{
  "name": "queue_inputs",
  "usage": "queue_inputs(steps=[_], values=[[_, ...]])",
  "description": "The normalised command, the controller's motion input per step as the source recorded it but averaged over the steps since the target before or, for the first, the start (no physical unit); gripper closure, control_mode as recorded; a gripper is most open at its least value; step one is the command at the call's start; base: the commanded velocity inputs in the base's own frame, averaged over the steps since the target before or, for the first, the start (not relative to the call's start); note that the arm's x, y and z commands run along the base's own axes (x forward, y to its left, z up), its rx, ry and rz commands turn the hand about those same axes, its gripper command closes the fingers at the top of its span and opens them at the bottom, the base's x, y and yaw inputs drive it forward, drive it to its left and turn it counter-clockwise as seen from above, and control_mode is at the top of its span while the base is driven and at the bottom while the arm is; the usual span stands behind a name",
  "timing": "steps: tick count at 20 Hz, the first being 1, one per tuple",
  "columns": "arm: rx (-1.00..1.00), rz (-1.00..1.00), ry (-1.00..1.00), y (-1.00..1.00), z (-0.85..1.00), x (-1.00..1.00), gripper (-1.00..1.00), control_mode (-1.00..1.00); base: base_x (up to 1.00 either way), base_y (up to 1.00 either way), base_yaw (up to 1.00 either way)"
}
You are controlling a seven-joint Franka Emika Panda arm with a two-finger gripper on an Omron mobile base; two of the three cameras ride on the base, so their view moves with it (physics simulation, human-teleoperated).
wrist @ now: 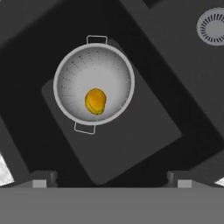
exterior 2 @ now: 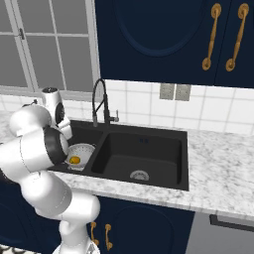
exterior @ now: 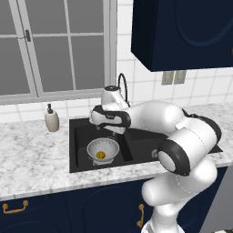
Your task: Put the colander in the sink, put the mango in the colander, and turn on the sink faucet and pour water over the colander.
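The silver colander point(exterior: 107, 146) point(exterior 2: 84, 150) point(wrist: 107, 70) stands upright in the left basin of the black sink point(exterior: 81, 136) point(exterior 2: 149, 144). The yellow-orange mango point(exterior: 100, 155) point(exterior 2: 75, 159) point(wrist: 95, 101) lies at its bottom. My gripper point(exterior: 110, 131) point(wrist: 111, 178) hangs above the left basin, over the colander's near side, open and empty, its fingertips point(wrist: 43, 177) far apart. The black gooseneck faucet point(exterior: 123, 87) point(exterior 2: 99, 101) rises behind the basin divider, and no blue stream runs from it.
A beige soap dispenser point(exterior: 52, 119) stands on the marble counter left of the sink. The right basin holds only its round silver drain point(exterior 2: 139, 174) point(wrist: 212, 26). Dark blue cabinets hang above, and a window is behind the sink.
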Motion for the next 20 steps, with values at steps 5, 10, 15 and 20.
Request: queue_inputs(steps=[5,10,15,20], values=[[0.0,0.0,0.0,0.0,0.18,0.0,-1.0,-1.0,0.0,0.0,0.0],[0.0,0.0,0.0,0.0,0.2,0.0,-1.0,-1.0,0.0,0.0,0.0],[0.0,0.0,0.0,-0.08,0.19,0.0,-1.0,-1.0,0.0,0.0,0.0],[0.0,0.0,0.0,-0.14,0.07,-0.02,-1.0,-1.0,0.0,0.0,0.0]])
